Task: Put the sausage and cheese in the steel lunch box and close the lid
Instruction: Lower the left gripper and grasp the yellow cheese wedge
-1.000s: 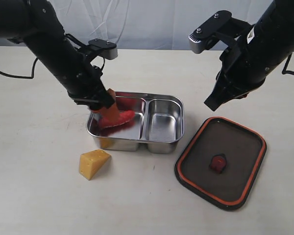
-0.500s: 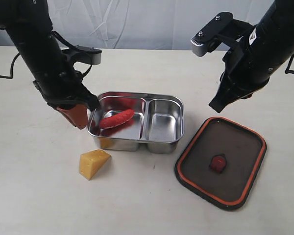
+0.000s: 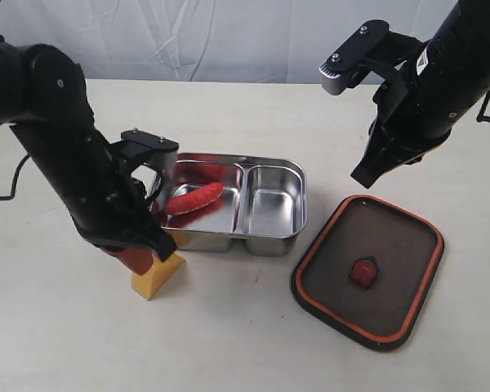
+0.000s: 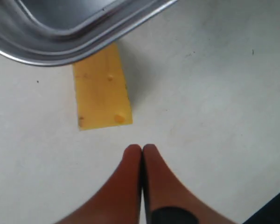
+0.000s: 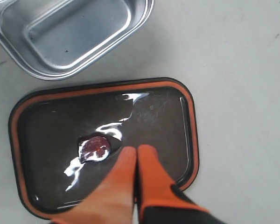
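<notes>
The bright-red sausage lies in the larger compartment of the steel lunch box. In front of the box's near left corner the yellow cheese rests on the table, partly hidden by my left gripper, which is shut and empty just above it. The left wrist view shows the cheese beyond the closed left gripper, next to the box rim. The dark lid with orange rim lies flat right of the box. My right gripper, shut and empty, hovers high over the lid.
The beige table carries everything. A pale curtain hangs behind its far edge. The box's smaller compartment holds nothing.
My left gripper let go of the sausage in the box, lifted out to the left, then came forward and down over the cheese. The right arm barely moved.
</notes>
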